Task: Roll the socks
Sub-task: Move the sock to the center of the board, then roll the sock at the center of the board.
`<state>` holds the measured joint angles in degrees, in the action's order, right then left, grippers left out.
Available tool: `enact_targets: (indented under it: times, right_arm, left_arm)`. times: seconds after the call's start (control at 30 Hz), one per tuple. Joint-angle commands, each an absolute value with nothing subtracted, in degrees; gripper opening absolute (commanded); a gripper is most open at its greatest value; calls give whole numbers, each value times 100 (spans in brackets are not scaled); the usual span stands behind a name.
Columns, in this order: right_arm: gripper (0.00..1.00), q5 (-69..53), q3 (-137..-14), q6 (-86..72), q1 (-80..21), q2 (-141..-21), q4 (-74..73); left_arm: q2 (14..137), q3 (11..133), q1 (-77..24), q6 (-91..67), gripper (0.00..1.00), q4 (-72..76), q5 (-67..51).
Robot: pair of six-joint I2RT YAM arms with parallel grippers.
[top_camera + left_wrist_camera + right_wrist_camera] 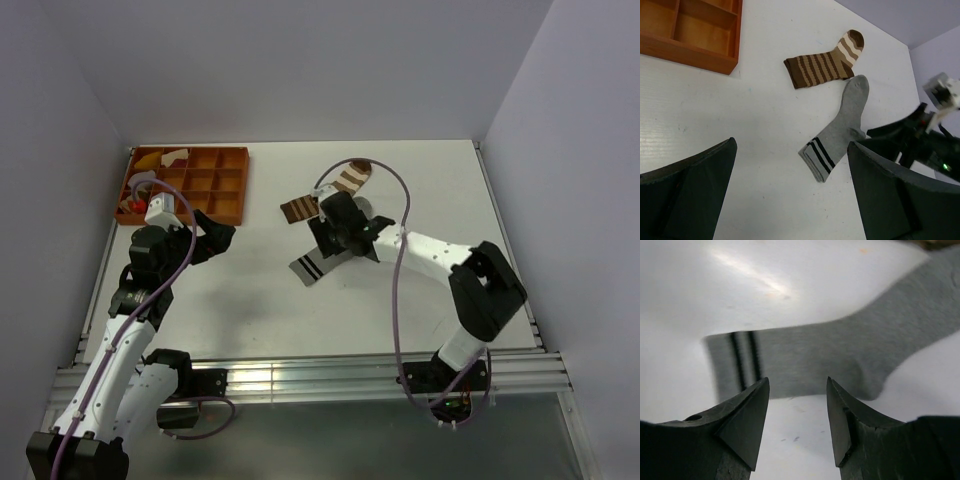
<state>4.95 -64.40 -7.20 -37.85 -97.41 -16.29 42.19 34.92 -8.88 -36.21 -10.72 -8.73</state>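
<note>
Two socks lie flat on the white table. The brown sock with white stripes (349,179) (822,67) is the farther one. The grey sock (845,125) (840,350) runs from beside it toward the near left, and its dark-striped cuff (311,268) shows past my right gripper. My right gripper (335,238) (797,381) hovers open just above the grey sock's leg, with nothing between its fingers. My left gripper (220,235) (792,145) stands wide open and empty over bare table, left of both socks.
An orange compartment tray (232,190) (690,50) sits at the far left, holding yellow and white cloth pieces (165,157) and a red item (128,206). The right arm's forearm (435,250) stretches across the table's right half. Grey walls enclose the table.
</note>
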Motion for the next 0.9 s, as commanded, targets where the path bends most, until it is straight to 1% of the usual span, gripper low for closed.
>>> enact_targets:
  times: [0.0, 0.13, 0.27, 0.5, 0.53, 0.87]
  right_arm:
    - [57, 624, -6013, -431, -4411, -9071, -976]
    - [56, 694, -5845, -326, -5061, -9122, -879]
    - [54, 914, -5871, -272, -5413, -9351, -853]
    - [52, 1317, -6126, -281, -5730, -9913, -940]
    - [50, 1371, -6178, -299, -5765, -9975, -975]
    - [50, 2021, -6644, -492, -5950, -10494, -1266]
  left_arm:
    - [4122, 3568, -914, -3638, 99, -905, -844]
    - [4078, 3586, -914, -3630, 99, -967, -835]
    - [4052, 3551, -914, -3639, 99, -1002, -826]
    - [4017, 3525, -914, -3656, 99, -975, -844]
    - [4017, 3533, -905, -3656, 99, -967, -844]
    - [4034, 3542, -905, -3647, 100, -967, -870]
